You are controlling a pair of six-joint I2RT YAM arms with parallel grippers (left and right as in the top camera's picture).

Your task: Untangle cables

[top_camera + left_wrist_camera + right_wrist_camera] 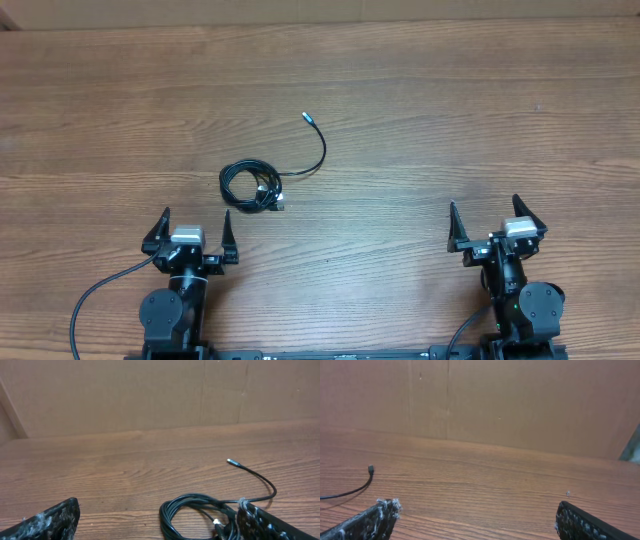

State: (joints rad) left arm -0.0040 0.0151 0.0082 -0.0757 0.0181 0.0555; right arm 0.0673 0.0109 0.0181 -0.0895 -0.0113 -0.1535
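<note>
Viewing from overhead, cables: a small tangled coil of thin black cables [262, 190] is seen lying on the wooden table [450, 100], left of centre and just ahead of the left gripper [196, 215].
Overhead, loose strand: one strand is curved away from the coil toward the far side and ends in a small silver plug tip [307, 117].
Overhead, left gripper: the fingers are spread wide; nothing is pinched and the coil is not touched.
Overhead, right gripper [484, 203]: the fingers are spread wide over bare wood, well apart from the cables.
Overhead, base cable [95, 295]: a thicker black lead is looped on the table beside the left arm.
Left wrist, cables [197, 497]: the coil is seen low and right of centre, partly hidden behind the right-hand finger [265, 522].
Left wrist, plug tip [230, 461]: it is laid on the wood beyond the coil.
Left wrist, left gripper [159, 506]: the fingers are held far apart at the lower corners, with nothing gripped.
Left wrist, cardboard wall [125, 395]: it is stood along the table's far edge.
Right wrist, cables [350, 492]: a single strand is seen at the left edge, its plug tip [371, 468] on the wood.
Right wrist, right gripper [476, 506]: the fingers are spread, with only bare table between them.
</note>
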